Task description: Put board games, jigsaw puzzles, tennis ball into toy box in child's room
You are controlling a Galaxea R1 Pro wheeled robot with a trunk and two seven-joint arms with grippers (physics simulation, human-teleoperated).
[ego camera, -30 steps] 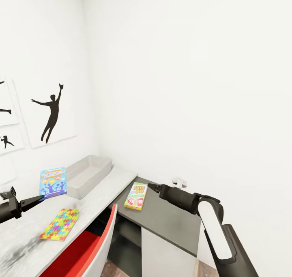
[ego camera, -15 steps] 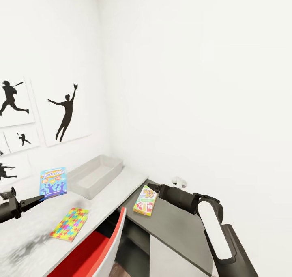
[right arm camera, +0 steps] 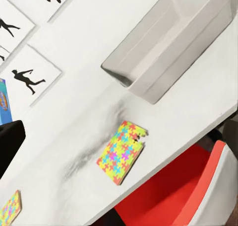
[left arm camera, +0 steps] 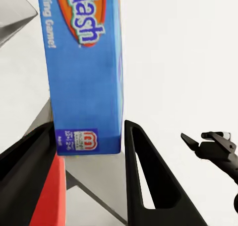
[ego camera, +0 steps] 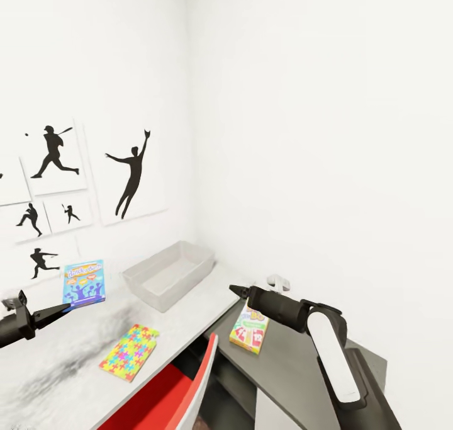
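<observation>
My left gripper (ego camera: pixel 63 311) is shut on a blue board game (ego camera: pixel 83 283), held upright above the table (ego camera: pixel 75 354); the box (left arm camera: pixel 87 72) sits between the black fingers (left arm camera: pixel 144 176). The pale grey toy box (ego camera: pixel 168 274) stands on the table by the wall corner, and nothing shows inside it (right arm camera: pixel 168 37). A jigsaw puzzle (ego camera: pixel 129 352) lies flat near the table's front edge, and a second one (right arm camera: pixel 10 206) lies further along. The Skip-Bo board game (ego camera: pixel 250 332) lies on the dark side unit, just under my open right gripper (ego camera: pixel 234 289).
A red-and-white chair (ego camera: pixel 182 398) is pushed under the table's front edge. Black baseball-player posters (ego camera: pixel 129 175) hang on the left wall. White walls close off the corner behind the toy box. A small white part (ego camera: pixel 277 283) sits on the wrist of my right arm.
The whole picture has shifted right as the camera turned left, bringing more posters into view. Both arms keep their places in the picture, the blue game still held.
</observation>
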